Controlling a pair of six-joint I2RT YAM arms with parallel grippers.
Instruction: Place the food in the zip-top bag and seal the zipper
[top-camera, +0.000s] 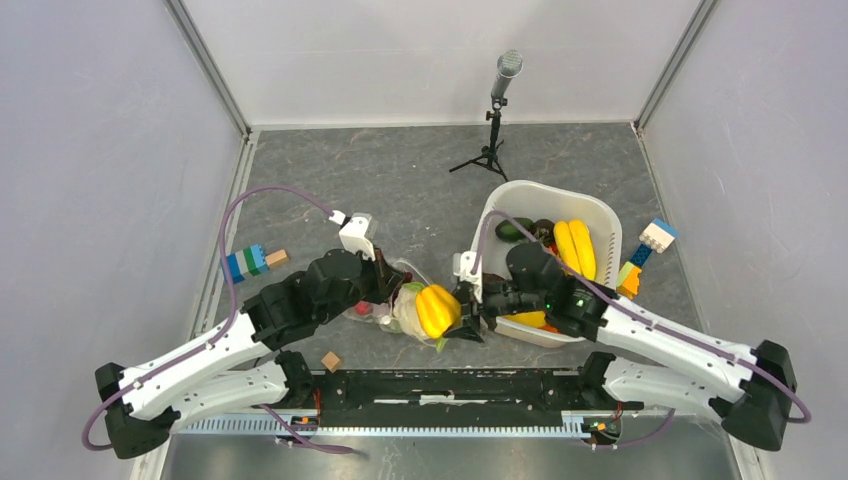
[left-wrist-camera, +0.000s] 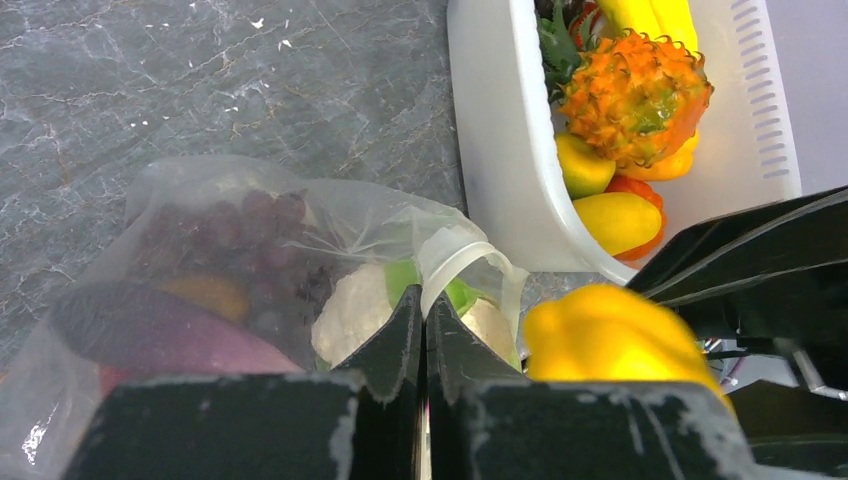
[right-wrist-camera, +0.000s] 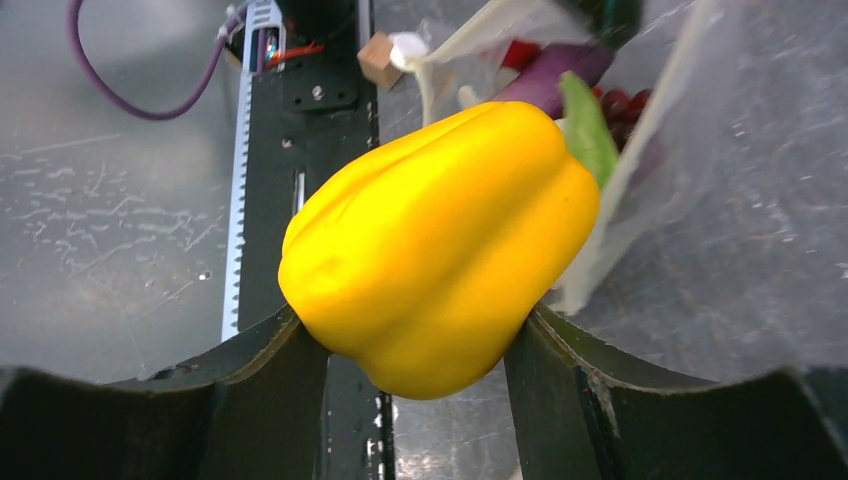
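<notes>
The clear zip-top bag (left-wrist-camera: 230, 250) lies on the table and holds purple grapes (left-wrist-camera: 262, 215), a white cauliflower (left-wrist-camera: 350, 312) and other pieces. My left gripper (left-wrist-camera: 424, 300) is shut on the bag's white zipper strip (left-wrist-camera: 452, 252) and holds the mouth up. My right gripper (right-wrist-camera: 415, 335) is shut on a yellow pepper (right-wrist-camera: 440, 245) and holds it just right of the bag's mouth (top-camera: 436, 310). The bag (right-wrist-camera: 640, 170) shows behind the pepper in the right wrist view. The left gripper (top-camera: 392, 284) sits over the bag in the top view.
A white basket (top-camera: 590, 212) at the right holds bananas (top-camera: 574, 246), a pineapple (left-wrist-camera: 635, 95) and other toy food. Coloured blocks (top-camera: 250, 262) lie at the left, more (top-camera: 650, 245) at the right. A small wooden cube (top-camera: 331, 361) lies near the base rail. A microphone stand (top-camera: 495, 120) stands at the back.
</notes>
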